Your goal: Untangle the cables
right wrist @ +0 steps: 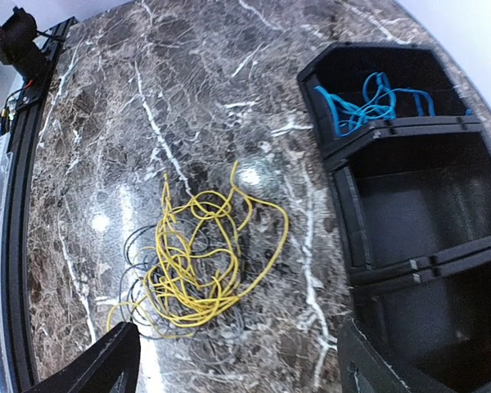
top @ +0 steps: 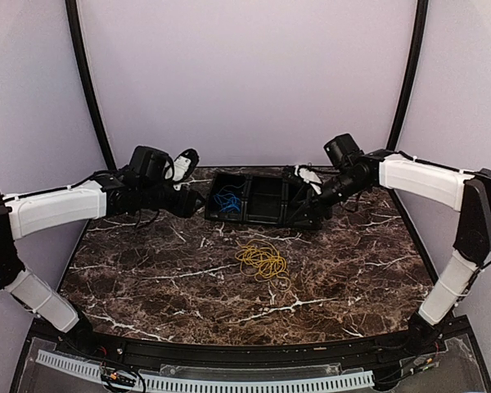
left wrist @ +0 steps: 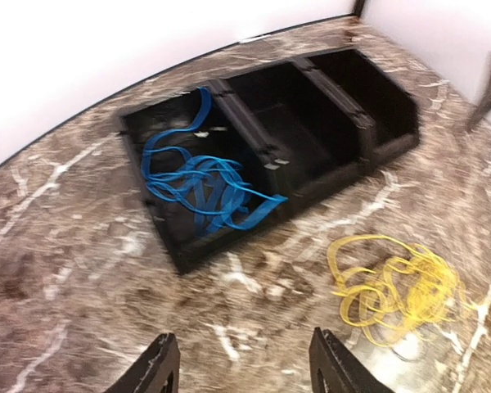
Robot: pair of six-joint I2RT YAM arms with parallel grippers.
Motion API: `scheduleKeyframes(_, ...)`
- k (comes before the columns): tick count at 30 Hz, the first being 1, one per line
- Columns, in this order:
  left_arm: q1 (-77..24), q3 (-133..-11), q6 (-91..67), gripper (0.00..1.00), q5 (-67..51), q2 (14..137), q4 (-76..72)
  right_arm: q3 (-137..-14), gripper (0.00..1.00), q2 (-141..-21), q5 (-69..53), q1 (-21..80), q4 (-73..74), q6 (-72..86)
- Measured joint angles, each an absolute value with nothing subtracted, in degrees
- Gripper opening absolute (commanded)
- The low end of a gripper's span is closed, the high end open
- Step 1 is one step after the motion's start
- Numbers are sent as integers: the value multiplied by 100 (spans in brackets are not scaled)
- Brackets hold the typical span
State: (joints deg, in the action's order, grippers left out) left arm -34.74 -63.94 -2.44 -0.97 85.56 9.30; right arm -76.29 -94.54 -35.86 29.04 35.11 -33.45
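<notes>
Black three-compartment bin (top: 262, 219), dark white-veined marble tabletop (top: 147, 278), plain pale walls (top: 245, 74)

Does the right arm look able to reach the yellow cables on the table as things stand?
Probably yes. The yellow cables lie on open tabletop beside the tray, nothing over them, and the right tool is open and pointed their way. The dark grey lines are their shadows.

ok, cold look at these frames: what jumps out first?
The bright yellow cable, bunched in a loose tangle on the dark marble table just in front of the black tray. Next, the blue cable, piled in the tray's compartment at the left of the top view. The right wrist view also shows thin dark grey shadows under the yellow cable.
</notes>
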Motion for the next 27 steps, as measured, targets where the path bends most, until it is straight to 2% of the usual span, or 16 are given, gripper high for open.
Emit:
scheduleKeyframes(5,-3769,-5258,-484,56,-742,7905,106,-7940,77,-10344,-3535,3404,3824,-3489)
scheduleKeyframes(9,-3839,-5098,-670,55,-910,7863,-187,-8018,77,-10746,-3518,3614,3948,-3487)
scheduleKeyframes(12,-3844,-5094,-757,55,-956,7865,-283,-8165,71,-10980,-3511,3706,3992,-3487)
scheduleKeyframes(21,-3962,-5037,-805,55,-1332,7944,-738,-8554,34,-11476,-3540,3798,4003,-3343)
scheduleKeyframes(25,-4213,-4772,-777,55,-1433,8005,-1212,-8611,7,-11496,-3601,3800,4027,-3306)
scheduleKeyframes(26,-4263,-4705,-777,55,-1470,8027,-1323,-8635,1,-11498,-3616,3800,4038,-3308)
scheduleKeyframes(27,-4316,-4635,-779,56,-1540,8073,-1474,-8641,0,-11498,-3632,3800,4034,-3323)
